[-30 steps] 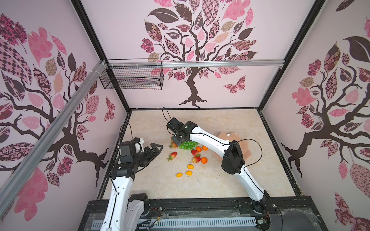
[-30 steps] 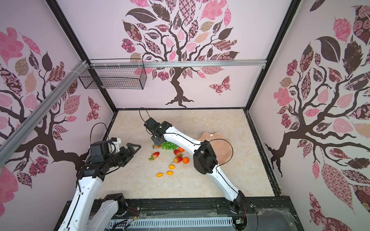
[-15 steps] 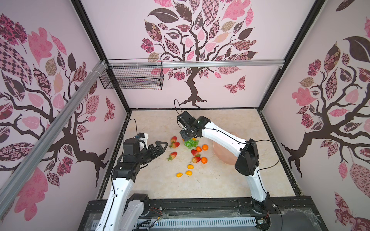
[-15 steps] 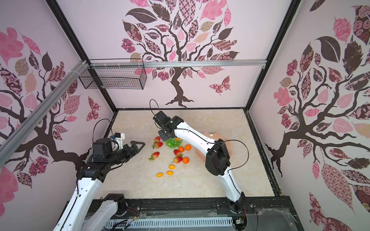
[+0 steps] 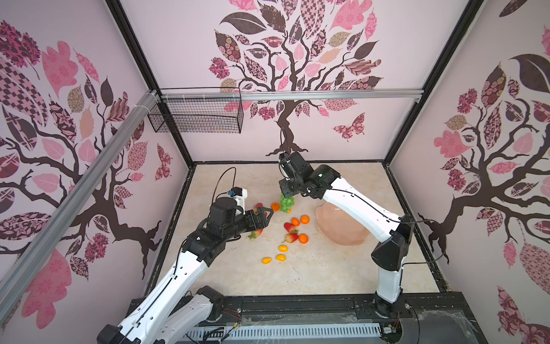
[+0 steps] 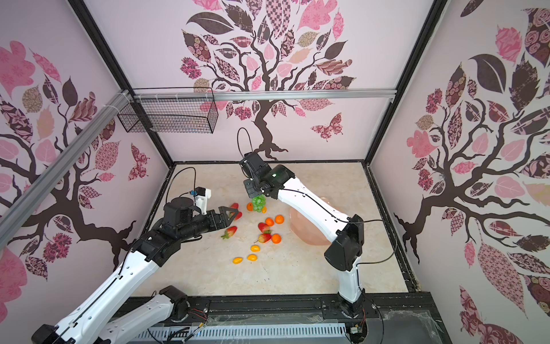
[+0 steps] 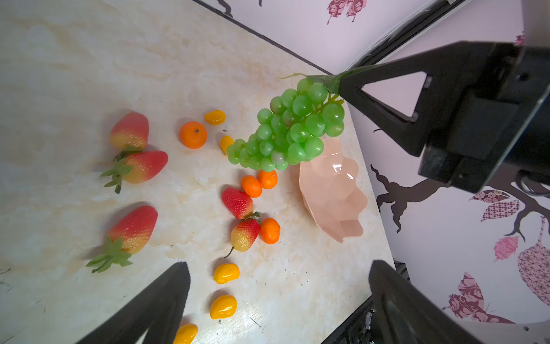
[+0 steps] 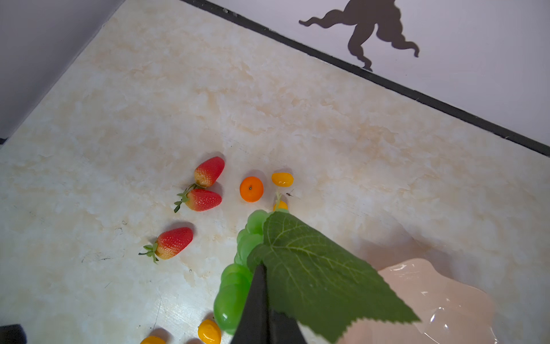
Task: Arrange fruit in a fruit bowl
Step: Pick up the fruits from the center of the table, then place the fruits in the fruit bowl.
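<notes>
My right gripper [image 5: 285,194] is shut on the leafy stem of the green grape bunch [image 5: 286,203], which hangs above the table just left of the peach-pink fruit bowl [image 5: 339,230]. In the right wrist view the leaf [image 8: 312,274] covers part of the bunch [image 8: 235,289] and bowl [image 8: 440,300]. Strawberries [image 5: 290,227], tangerines [image 5: 304,219] and yellow ovals [image 5: 283,247] lie scattered on the table. My left gripper [image 5: 265,213] is open and empty, hovering over the strawberries on the left [image 6: 229,231]. In the left wrist view its fingers [image 7: 166,297] frame the yellow ovals [image 7: 226,272].
A black wire mesh basket [image 5: 196,117] hangs from the rail at the back left. Patterned walls close in the table on three sides. The right arm's forearm [image 5: 357,205] passes over part of the bowl.
The right gripper has lifted the grape bunch off the table and carried it rightward toward the bowl. The left arm has reached forward over the strawberries.
</notes>
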Robot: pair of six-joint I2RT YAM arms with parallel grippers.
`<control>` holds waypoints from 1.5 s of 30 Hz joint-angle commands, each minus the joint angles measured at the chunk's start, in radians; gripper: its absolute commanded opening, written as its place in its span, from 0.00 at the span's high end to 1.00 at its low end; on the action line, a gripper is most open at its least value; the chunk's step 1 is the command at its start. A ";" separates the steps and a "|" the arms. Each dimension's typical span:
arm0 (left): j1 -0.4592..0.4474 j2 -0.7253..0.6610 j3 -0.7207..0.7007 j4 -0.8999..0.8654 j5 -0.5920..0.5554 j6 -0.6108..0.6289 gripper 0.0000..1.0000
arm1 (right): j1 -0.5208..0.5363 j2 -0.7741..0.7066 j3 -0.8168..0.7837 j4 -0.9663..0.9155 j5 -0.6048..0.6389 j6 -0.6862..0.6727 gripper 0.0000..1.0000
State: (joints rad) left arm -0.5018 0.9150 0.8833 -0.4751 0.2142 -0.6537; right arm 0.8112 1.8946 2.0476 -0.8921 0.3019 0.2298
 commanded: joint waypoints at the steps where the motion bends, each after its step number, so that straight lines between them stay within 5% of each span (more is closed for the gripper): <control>1: -0.051 0.027 0.061 0.047 -0.075 0.015 0.02 | -0.002 -0.107 -0.025 0.010 0.155 0.073 1.00; 19: -0.306 0.298 0.213 0.137 -0.125 0.091 0.02 | -0.040 -0.561 -0.547 0.215 0.414 0.084 1.00; 37: -0.453 0.465 0.251 0.152 -0.166 0.085 0.02 | -0.104 -0.623 -0.779 0.099 0.402 0.285 1.00; 45: -0.471 0.497 0.234 0.165 -0.192 0.083 0.02 | -0.221 -0.623 -0.901 0.194 0.275 0.284 1.00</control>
State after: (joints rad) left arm -0.9668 1.3949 1.1118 -0.3336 0.0452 -0.5724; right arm 0.6147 1.2995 1.1595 -0.7441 0.6128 0.5022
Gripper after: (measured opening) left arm 0.980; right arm 0.048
